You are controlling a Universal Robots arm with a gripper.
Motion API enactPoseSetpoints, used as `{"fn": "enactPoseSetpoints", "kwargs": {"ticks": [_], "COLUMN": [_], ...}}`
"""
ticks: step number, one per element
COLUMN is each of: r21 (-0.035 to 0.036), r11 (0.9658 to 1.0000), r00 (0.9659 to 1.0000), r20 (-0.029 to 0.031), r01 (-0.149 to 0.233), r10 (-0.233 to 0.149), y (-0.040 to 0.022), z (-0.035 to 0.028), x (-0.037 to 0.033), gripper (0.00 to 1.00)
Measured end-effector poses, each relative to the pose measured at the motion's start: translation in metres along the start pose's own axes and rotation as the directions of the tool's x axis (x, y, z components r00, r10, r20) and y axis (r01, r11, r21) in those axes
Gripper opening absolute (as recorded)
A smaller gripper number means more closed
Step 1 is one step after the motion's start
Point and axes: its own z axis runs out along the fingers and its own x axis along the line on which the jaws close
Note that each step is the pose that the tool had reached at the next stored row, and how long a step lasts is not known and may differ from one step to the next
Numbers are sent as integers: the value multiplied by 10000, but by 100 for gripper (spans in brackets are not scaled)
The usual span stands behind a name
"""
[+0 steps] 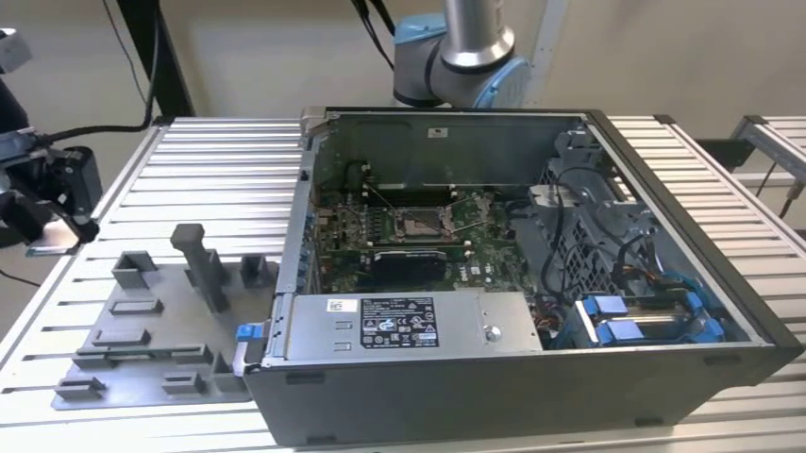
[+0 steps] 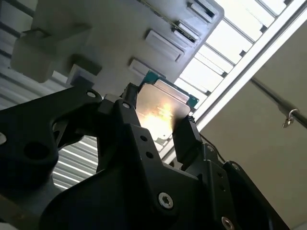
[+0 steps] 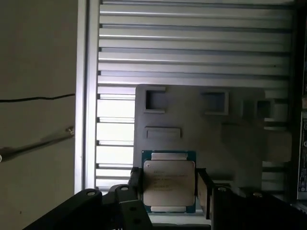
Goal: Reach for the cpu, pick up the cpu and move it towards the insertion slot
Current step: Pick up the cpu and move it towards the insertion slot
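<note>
Currently, the gripper (image 2: 158,120) has its jaws clamped on the cpu (image 3: 169,184). One of the two black fingers (image 3: 202,189) bears on each opposite edge of the chip, and the silvery face is turned towards the first wrist view. In both wrist views the grey fixture plate (image 3: 201,139) lies behind the cpu. The chip appears to be lifted clear of it, though the gap cannot be confirmed from these angles.

In the exterior view the same fixture plate (image 1: 139,326) rests on the slatted table (image 1: 214,160), at the exterior view's left of the open computer case (image 1: 504,396). The insertion slot (image 1: 416,224) sits on the green circuit board (image 1: 485,260) inside the case, well apart from the plate.

Hazards, as a judgement:
- The grip is on thin edges only, so a jolt or a quick turn could let the chip tilt or slip out.
- The case wall stands between plate and slot, so a low path could strike it.
- A tilted chip could meet the socket frame unevenly and damage it.
</note>
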Motion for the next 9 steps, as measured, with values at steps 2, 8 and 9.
{"fn": "enactPoseSetpoints", "kwargs": {"ticks": [2,8,9], "r21": [1,1,0], "r11": [10000,10000,10000], "r00": [10000,10000,10000], "r20": [-1,-1,0], "r01": [0,0,0], "r10": [0,0,0], "y": [5,19,21], "z": [-90,-362,-408], "x": [-1,-6,-7], "gripper": [0,0,0]}}
